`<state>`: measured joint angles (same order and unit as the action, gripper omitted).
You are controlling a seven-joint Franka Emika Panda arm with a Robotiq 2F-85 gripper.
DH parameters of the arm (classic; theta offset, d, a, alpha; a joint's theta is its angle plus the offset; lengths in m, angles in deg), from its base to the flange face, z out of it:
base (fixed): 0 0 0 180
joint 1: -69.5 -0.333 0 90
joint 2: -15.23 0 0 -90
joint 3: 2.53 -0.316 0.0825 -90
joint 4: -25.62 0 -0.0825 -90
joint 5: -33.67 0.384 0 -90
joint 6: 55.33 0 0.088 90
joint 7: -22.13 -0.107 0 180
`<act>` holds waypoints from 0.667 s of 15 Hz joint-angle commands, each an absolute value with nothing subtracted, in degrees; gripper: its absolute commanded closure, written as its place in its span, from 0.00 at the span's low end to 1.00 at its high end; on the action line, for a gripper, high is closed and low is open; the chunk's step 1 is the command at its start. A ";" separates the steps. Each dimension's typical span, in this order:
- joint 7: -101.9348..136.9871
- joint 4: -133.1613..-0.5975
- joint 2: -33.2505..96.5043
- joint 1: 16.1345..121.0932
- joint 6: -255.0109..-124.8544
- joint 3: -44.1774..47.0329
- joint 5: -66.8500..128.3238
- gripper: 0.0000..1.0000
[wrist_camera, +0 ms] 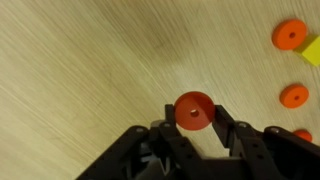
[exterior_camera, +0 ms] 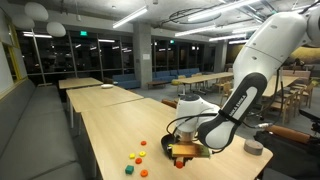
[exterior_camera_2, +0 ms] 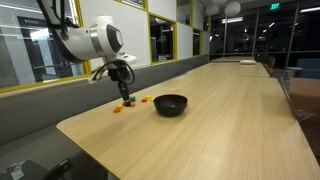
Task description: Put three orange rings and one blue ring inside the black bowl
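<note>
My gripper (wrist_camera: 194, 122) is shut on an orange ring (wrist_camera: 193, 111), gripped between the two fingertips just above the wooden table. More orange rings (wrist_camera: 289, 34) (wrist_camera: 294, 96) lie on the table to its right in the wrist view. The black bowl (exterior_camera_2: 170, 104) stands on the table in an exterior view, a short way from my gripper (exterior_camera_2: 126, 97), which hangs over the scattered rings (exterior_camera_2: 121, 107). In an exterior view my gripper (exterior_camera: 183, 150) is low over the table beside the loose rings (exterior_camera: 138, 155). I cannot make out the blue ring. The bowl's inside looks dark; its contents do not show.
A yellow piece (wrist_camera: 312, 50) lies among the orange rings. Small yellow and green pieces (exterior_camera: 129, 168) lie near the table's front edge. A low grey round thing (exterior_camera: 253, 147) sits on the far side of the arm. The long wooden table (exterior_camera_2: 230, 120) extends beyond the bowl.
</note>
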<state>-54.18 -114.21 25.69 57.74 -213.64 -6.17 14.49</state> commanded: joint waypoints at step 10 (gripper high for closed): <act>-42.40 -95.93 34.41 62.04 -209.20 1.09 18.32 0.76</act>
